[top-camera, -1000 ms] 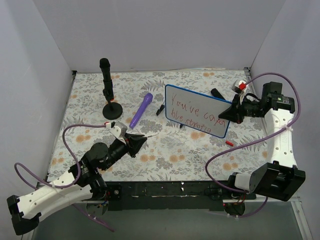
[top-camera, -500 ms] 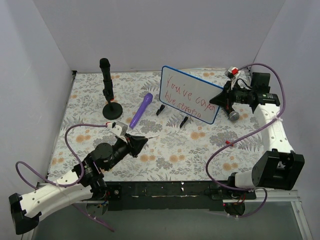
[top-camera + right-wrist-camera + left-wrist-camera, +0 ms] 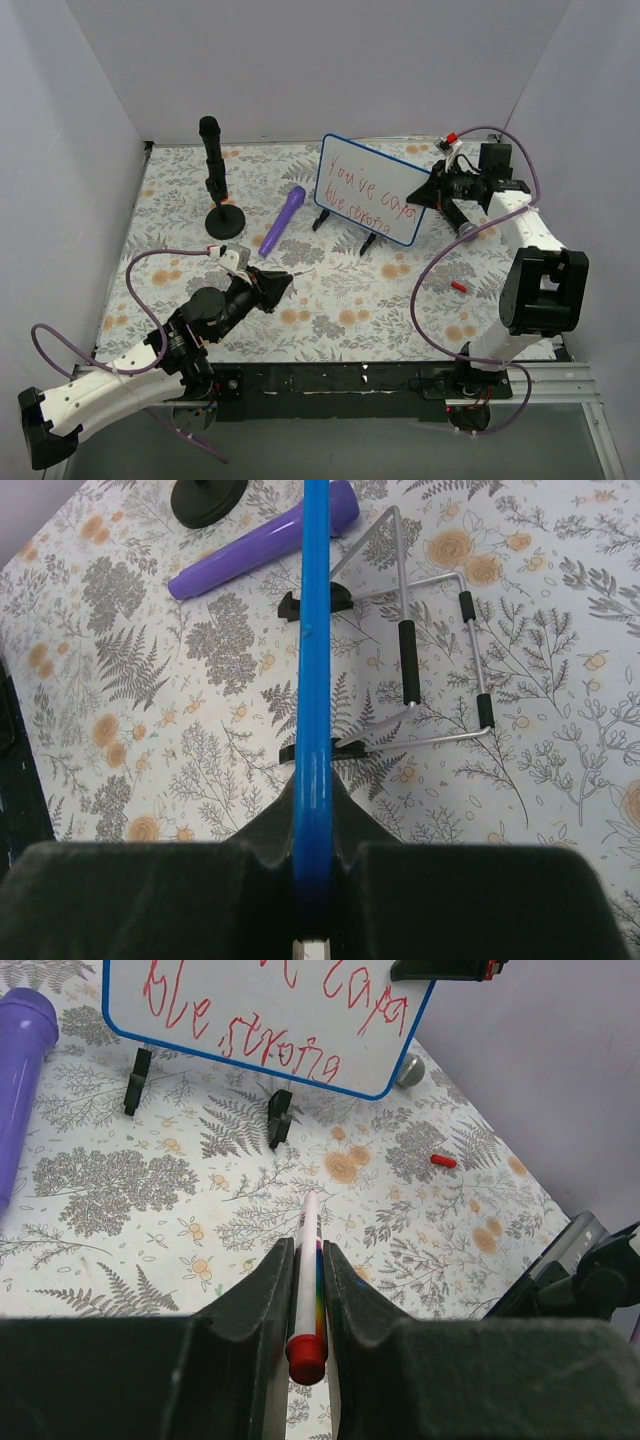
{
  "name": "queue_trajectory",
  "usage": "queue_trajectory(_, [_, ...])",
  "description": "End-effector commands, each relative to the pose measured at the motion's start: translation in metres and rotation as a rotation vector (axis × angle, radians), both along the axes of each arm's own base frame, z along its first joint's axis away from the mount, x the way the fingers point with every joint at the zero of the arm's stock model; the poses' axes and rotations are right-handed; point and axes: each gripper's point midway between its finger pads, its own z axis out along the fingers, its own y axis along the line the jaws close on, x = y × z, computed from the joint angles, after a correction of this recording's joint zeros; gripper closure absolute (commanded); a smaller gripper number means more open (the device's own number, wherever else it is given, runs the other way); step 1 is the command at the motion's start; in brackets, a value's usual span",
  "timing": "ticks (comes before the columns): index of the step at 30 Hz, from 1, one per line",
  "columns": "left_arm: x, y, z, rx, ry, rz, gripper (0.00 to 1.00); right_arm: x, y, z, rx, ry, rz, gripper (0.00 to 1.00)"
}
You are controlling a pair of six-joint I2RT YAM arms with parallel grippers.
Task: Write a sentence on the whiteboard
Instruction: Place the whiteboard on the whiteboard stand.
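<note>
We see a glossy whiteboard [image 3: 368, 190] with a smooth blue rim, a shiny metal wire stand [image 3: 404, 660], matt black fingers [image 3: 250, 1305], and a matt floral counter [image 3: 335, 305].

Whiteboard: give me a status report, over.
Left gripper shut on marker, tip toward board. Right gripper shut on whiteboard rim, board upright. Sentence: two red lines on it. Purple tube lies off left, not between.
</note>
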Motion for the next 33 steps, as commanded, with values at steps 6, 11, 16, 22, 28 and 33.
queue_trajectory(6, [0.004, 0.004, -0.008, 0.012, 0.01, 0.033, 1.0, 0.009, 0.017, -0.012, 0.069, -0.01, 0.067, 0.99])
queue_trajectory(11, [0.005, 0.004, -0.008, 0.014, 0.008, 0.034, 1.0, 0.013, 0.017, -0.026, 0.072, 0.03, 0.062, 0.99])
queue_trajectory(16, [0.006, 0.001, -0.009, 0.018, 0.013, 0.026, 1.0, 0.01, 0.018, -0.04, 0.075, 0.055, 0.081, 0.97])
queue_trajectory(22, [0.006, -0.001, -0.012, 0.028, 0.021, 0.016, 1.0, 0.008, 0.012, -0.055, 0.065, 0.073, 0.092, 0.85])
queue_trajectory(28, [0.006, -0.001, -0.015, 0.024, 0.031, 0.016, 1.0, 0.002, 0.007, -0.065, 0.057, 0.091, 0.089, 0.72])
queue_trajectory(33, [0.005, -0.003, -0.009, -0.011, 0.02, 0.008, 1.0, 0.001, 0.0, -0.066, 0.054, 0.091, 0.067, 0.61])
